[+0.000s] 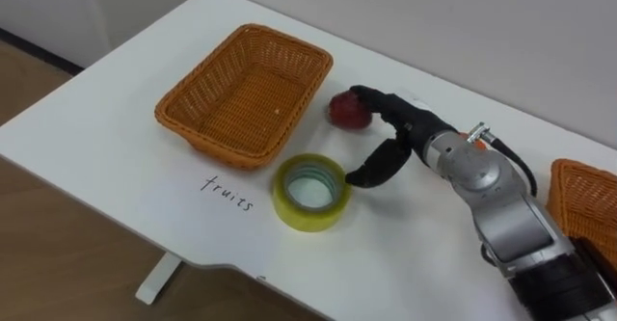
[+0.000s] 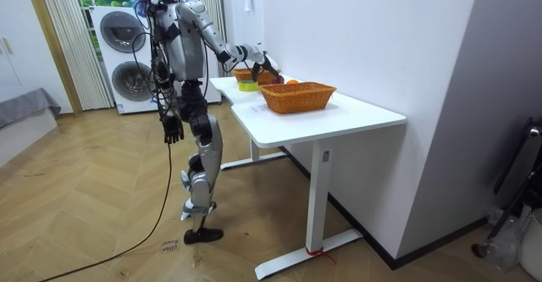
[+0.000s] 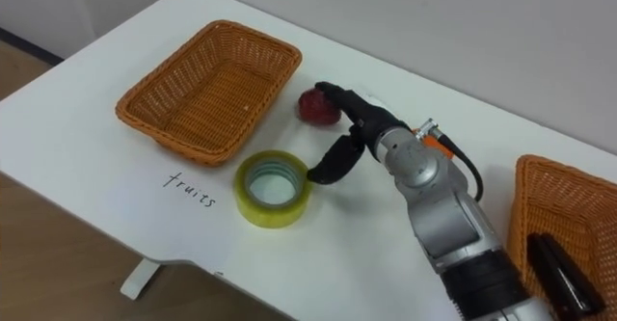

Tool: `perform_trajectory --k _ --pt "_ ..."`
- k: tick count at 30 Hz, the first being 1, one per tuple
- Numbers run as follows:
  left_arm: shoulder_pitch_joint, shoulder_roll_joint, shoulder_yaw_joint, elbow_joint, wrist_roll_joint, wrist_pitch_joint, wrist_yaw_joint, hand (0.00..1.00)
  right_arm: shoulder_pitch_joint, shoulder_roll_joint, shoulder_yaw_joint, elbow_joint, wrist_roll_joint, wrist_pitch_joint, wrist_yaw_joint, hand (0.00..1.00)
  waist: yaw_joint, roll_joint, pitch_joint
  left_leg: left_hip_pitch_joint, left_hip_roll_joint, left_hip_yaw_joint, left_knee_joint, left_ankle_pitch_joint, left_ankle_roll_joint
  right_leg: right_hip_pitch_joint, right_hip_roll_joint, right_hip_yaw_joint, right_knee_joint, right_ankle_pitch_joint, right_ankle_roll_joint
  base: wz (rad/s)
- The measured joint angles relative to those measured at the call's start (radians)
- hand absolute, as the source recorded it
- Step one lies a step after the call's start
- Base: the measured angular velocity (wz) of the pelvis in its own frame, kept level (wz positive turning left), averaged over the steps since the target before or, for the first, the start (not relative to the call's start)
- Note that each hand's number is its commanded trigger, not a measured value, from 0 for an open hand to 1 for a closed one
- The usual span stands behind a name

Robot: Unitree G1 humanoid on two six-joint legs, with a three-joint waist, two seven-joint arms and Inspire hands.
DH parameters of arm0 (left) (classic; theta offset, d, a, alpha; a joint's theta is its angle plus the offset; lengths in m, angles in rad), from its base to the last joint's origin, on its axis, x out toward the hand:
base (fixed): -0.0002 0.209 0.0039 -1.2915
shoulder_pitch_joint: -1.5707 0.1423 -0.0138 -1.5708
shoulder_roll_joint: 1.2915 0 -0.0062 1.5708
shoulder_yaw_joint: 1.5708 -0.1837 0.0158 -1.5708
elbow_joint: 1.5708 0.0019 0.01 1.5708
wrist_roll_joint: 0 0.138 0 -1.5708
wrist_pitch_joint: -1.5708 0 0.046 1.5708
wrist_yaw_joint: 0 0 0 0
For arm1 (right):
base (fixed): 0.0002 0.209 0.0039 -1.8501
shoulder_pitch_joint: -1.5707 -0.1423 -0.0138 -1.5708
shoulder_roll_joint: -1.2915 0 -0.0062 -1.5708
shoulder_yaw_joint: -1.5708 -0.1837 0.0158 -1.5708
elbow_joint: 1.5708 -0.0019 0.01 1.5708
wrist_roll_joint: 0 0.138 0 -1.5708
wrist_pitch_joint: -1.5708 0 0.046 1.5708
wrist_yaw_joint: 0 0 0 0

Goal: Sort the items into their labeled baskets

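Counting items on the white table (image 1: pixel 116 138): two woven baskets, one tape roll, one red fruit, one orange fruit partly hidden behind the right wrist, one dark item.

- Left basket (image 1: pixel 241 99): orange-brown wicker, rectangular, nothing inside. A handwritten word (image 1: pixel 228 192) sits on the tabletop just in front of it.
- Second basket (image 3: pixel 578 200): same weave, at the robot's right, cut off by the picture edge. The dark item (image 3: pixel 559 271) lies in it; it is long and glossy, partly out of view, and I cannot tell what it is.
- Tape roll (image 1: pixel 307 215): yellow, lying flat, near the left basket's front right corner.
- Red fruit (image 1: pixel 347 112): small, round, dark red, on the table just beside the left basket's right wall, outside it.

Right hand (image 1: pixel 407 126): spread wide. Its fingers arch onto the fruit's top and right side, hiding part of it. The thumb points down towards the tape roll, well apart from the fruit.

Left hand (image 2: pixel 173 132): hangs at the robot's side in the room view, too small to read. The robot stands at the table's long side.
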Motion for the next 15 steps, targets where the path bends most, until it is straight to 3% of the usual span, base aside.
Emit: perform_trajectory --k 15 --pt "-0.002 0.000 -0.003 0.027 0.000 0.002 -0.001 0.00 -0.001 0.005 0.000 0.000 0.048 0.000 0.008 0.00 -0.004 0.000 -0.0003 -0.002 -0.001 0.000 -0.001 0.000 0.000 0.000 0.001 0.000 0.001 0.000 0.000 0.00"
